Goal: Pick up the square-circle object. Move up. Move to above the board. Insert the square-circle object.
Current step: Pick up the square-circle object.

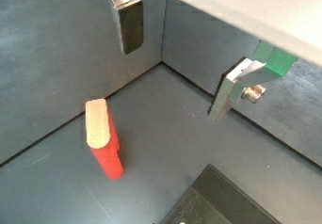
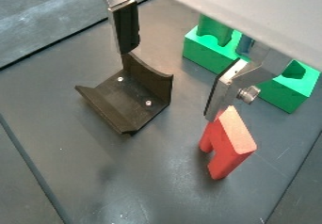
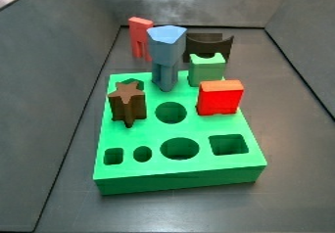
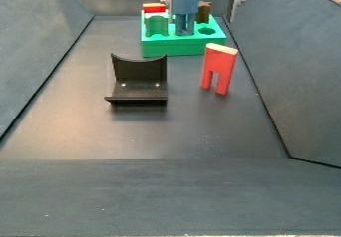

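Observation:
The square-circle object (image 4: 218, 68) is a salmon-red block standing upright on its two legs on the dark floor, beside the fixture. It also shows in both wrist views (image 1: 104, 143) (image 2: 228, 145) and behind the board in a side view (image 3: 140, 36). My gripper (image 1: 174, 81) (image 2: 169, 83) hangs open and empty above the floor, off to one side of the object and not touching it. Nothing is between the fingers (image 2: 124, 30).
The fixture (image 4: 138, 79) (image 2: 126, 98) stands on the floor left of the object. The board (image 3: 197, 144) carries a blue piece (image 3: 165, 56), a brown star (image 3: 127, 100), a bright red cube (image 3: 221, 97) and a green piece (image 3: 206, 69). Grey walls enclose the floor.

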